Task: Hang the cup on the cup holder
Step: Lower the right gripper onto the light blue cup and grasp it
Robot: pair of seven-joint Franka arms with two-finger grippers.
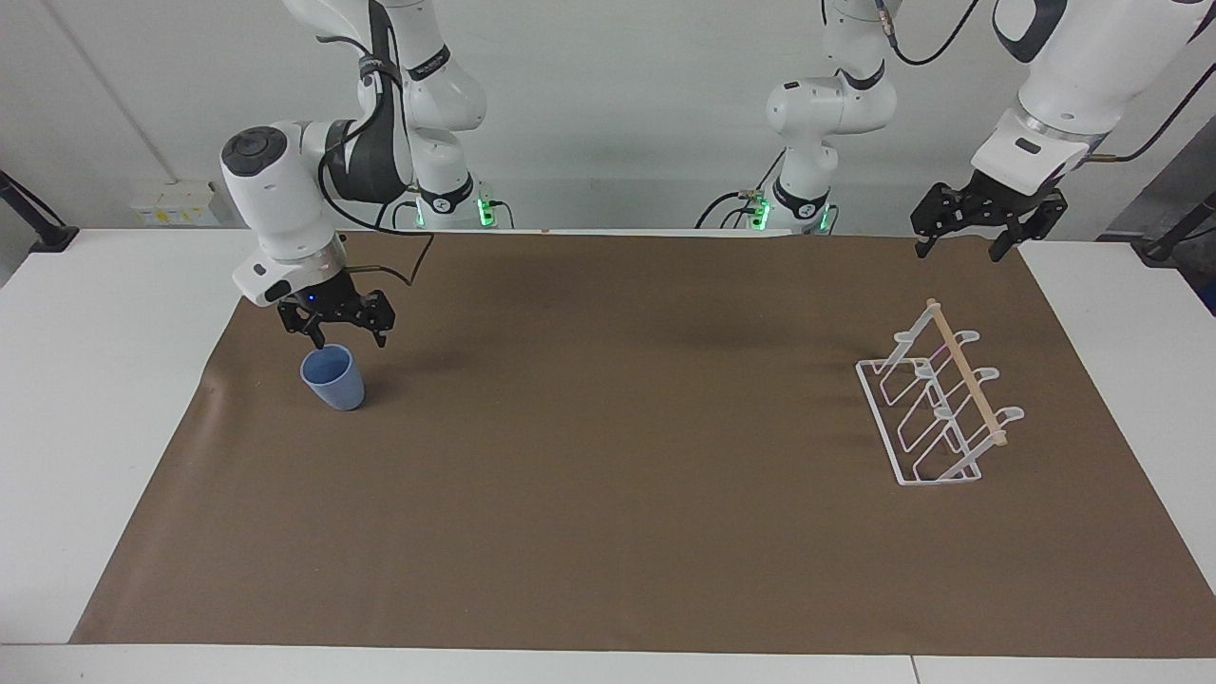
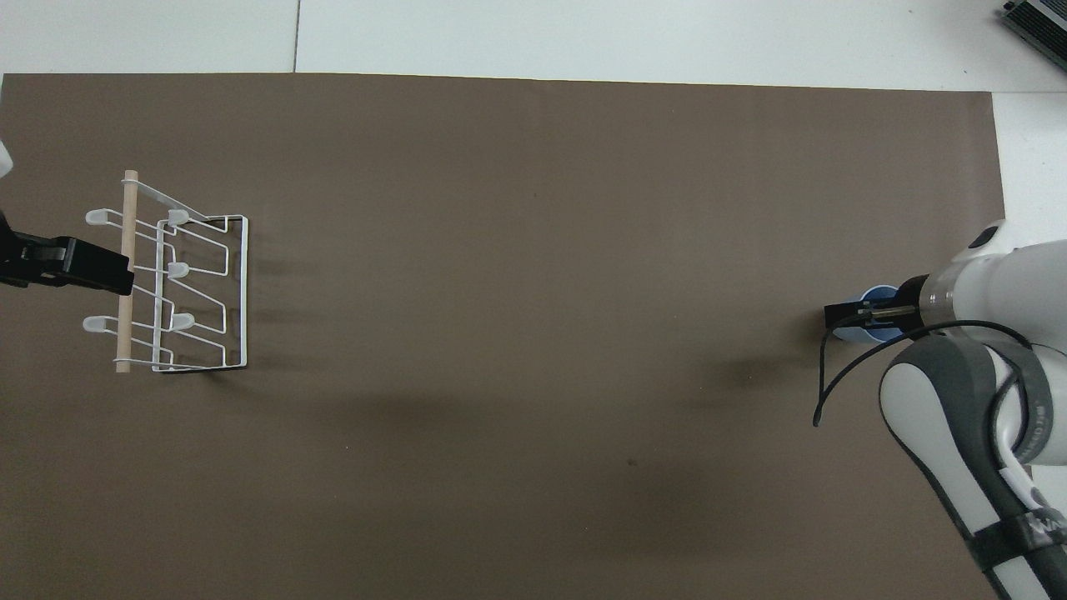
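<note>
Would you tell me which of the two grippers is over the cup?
The right gripper, open just above the blue cup; the left gripper waits near the cup holder.

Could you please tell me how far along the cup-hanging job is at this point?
Nothing is finished yet: the cup stands upright on the brown mat, and the cup holder at the left arm's end is bare. In hand: the right tool is open just above the cup's rim. The left tool waits raised. Left: gripping, carrying, hanging.
</note>
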